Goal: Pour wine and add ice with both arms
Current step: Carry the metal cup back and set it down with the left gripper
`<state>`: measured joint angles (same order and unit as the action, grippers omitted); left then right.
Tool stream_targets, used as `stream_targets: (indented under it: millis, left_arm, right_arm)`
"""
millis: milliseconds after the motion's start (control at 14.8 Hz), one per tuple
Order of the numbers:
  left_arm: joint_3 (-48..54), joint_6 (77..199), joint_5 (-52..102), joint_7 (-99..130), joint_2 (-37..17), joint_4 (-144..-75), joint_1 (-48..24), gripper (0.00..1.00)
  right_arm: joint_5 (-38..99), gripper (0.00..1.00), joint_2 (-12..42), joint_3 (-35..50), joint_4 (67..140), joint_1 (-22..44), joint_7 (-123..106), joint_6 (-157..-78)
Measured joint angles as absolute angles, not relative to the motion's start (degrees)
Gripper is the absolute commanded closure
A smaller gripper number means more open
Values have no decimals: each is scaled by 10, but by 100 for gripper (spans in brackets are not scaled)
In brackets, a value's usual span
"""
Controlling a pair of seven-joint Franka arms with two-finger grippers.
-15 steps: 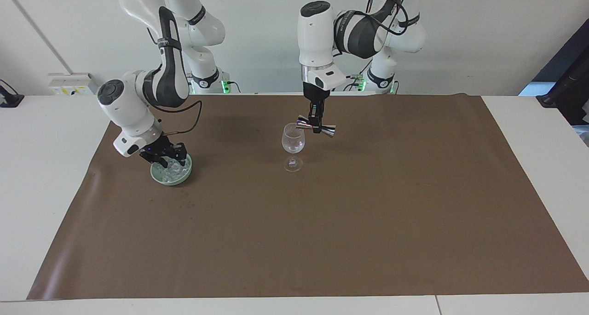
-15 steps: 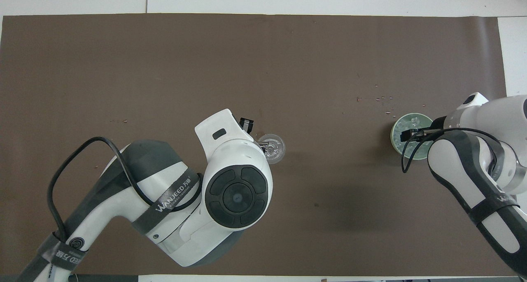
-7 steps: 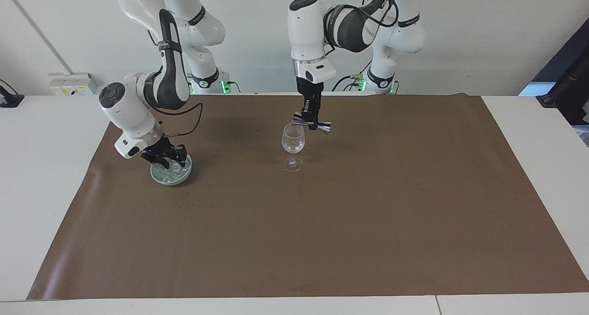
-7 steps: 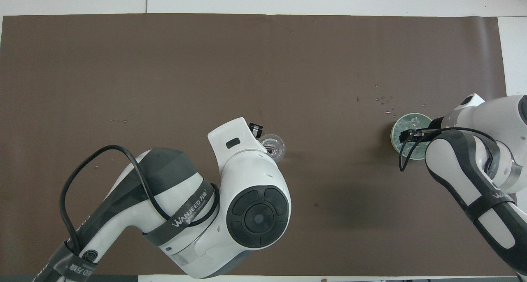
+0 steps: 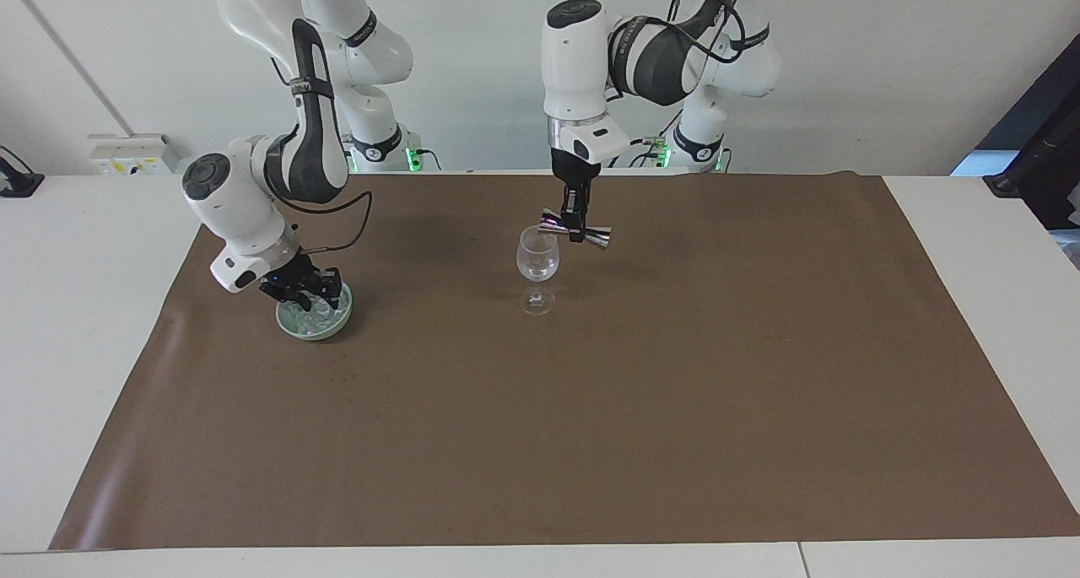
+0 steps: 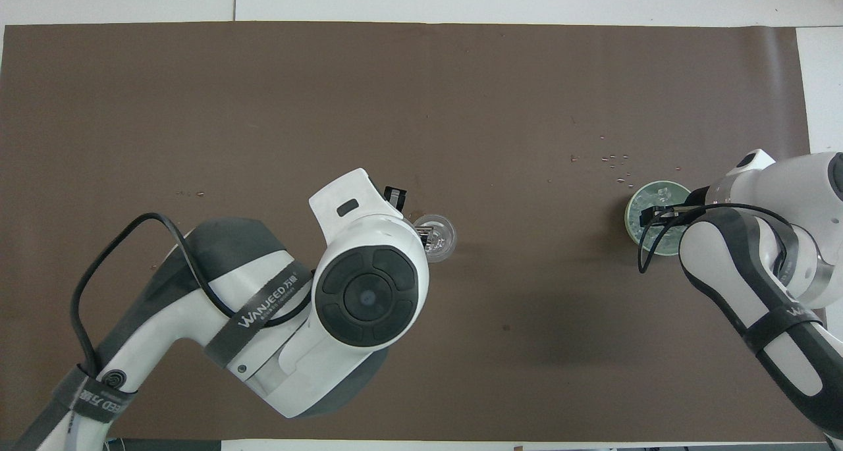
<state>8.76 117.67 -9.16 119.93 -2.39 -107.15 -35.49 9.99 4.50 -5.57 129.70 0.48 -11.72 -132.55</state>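
Meanwhile left gripper (image 5: pixel 577 227), clamped on steel hourglass jigger (image 5: pixel 576 229), swung slightly over clear stemmed wineglass (image 5: pixel 537 262): pour continuing. Right gripper (image 5: pixel 305 291) held low over ice (image 5: pixel 318 315) in pale green bowl (image 5: pixel 336 325); finger state unclear.

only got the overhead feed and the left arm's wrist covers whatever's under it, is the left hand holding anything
observer: yes, the left hand is shut on the waist of a metal jigger.
operator: upright or tipped
observer: tipped on its side, nearly level, with one end just above the rim of the wine glass and the other pointing toward the left arm's end of the table.
operator: and is the right hand down in the ice
observer: the right hand is low over the green bowl, right above the ice; I cannot tell whether it touches.
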Motion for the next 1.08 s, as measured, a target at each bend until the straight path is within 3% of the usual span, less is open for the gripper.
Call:
stream_targets:
  millis: [609, 1083]
  left_arm:
    - [79, 1173, 225, 932, -19, -1068, -180, 100]
    - [77, 1158, 499, 649, 1, -1187, 2, 100]
  right_arm:
    - [100, 53, 45, -56, 1297, 5, -117, -1326]
    - [100, 60, 45, -56, 1297, 4, -117, -1326]
